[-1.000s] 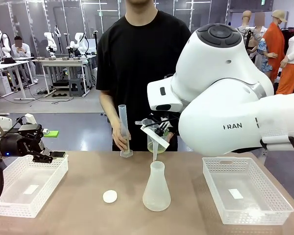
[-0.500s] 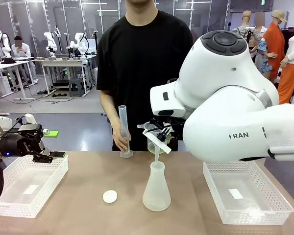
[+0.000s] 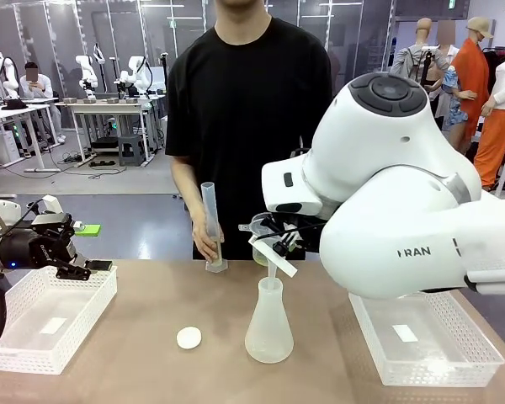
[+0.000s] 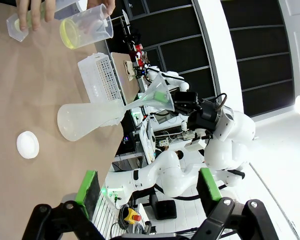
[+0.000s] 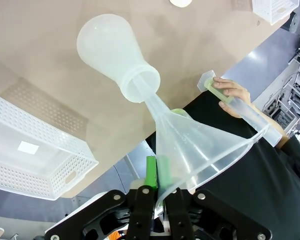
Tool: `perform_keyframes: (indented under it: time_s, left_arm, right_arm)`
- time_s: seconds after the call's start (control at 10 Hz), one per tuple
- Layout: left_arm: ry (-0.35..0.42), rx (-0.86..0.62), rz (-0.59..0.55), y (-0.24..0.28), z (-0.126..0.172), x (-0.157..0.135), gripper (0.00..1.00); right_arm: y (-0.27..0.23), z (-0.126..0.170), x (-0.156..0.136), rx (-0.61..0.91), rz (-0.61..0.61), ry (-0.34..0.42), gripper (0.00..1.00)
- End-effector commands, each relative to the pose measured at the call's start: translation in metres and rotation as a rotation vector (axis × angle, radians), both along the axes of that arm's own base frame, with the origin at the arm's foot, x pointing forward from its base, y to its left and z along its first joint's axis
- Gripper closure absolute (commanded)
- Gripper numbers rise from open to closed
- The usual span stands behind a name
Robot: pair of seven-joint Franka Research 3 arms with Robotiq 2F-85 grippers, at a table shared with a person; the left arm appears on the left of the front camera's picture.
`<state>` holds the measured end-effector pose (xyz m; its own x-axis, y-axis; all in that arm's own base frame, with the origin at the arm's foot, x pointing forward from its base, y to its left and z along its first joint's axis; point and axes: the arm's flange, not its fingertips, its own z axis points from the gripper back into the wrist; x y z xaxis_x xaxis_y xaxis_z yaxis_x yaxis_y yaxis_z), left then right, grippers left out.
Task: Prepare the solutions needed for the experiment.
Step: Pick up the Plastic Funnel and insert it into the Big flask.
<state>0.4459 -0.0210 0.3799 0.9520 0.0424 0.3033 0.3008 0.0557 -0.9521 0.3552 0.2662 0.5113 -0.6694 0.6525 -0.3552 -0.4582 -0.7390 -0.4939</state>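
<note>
Front view: the right arm reaches in from picture right toward the middle. Its large white joint is raised high above the surface [image 3: 135, 374], and the wrist points toward the person's side. The right tool [image 3: 279, 237] is clamped on the rim of a clear funnel [image 3: 263, 227]. The funnel is tilted, with its stem dipping into the mouth of a frosted conical flask [image 3: 268, 330] that stands upright mid-surface. In the right wrist view both green pads pinch the funnel wall, and the stem tip sits just inside the flask neck.

The left arm is low at picture left with its forearm roughly level. The left tool [image 3: 93, 247] hangs over the far right corner of the left basket [image 3: 17, 358], fingers apart with nothing between them.

In the left wrist view the solution [image 4: 69, 36] is a shallow pale yellow layer in a clear beaker [image 4: 90, 22] on the person's side. Just beside it is a graduated cylinder [image 3: 210, 215], gripped low by the person's hand [image 3: 204, 241], its base on the surface. Whether the other hand holds the beaker I cannot tell.

A white cap [image 3: 188, 337] lies near the flask without touching it. The right basket [image 3: 421, 377] sits under the right arm.
</note>
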Motion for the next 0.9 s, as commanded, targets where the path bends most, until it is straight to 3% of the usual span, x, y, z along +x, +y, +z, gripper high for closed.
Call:
perform_keyframes:
  time_s: [0.0,0.8]
  left_arm:
    - [0.000,0.008,-0.005,0.000,0.002,-0.001,0.00]
    - [0.000,0.008,-0.005,0.000,0.002,-0.001,0.00]
  right_arm:
    - [-0.002,-0.011,0.003,0.026,-0.023,-0.025,0.97]
    - [0.000,-0.028,-0.001,0.027,-0.014,-0.005,0.97]
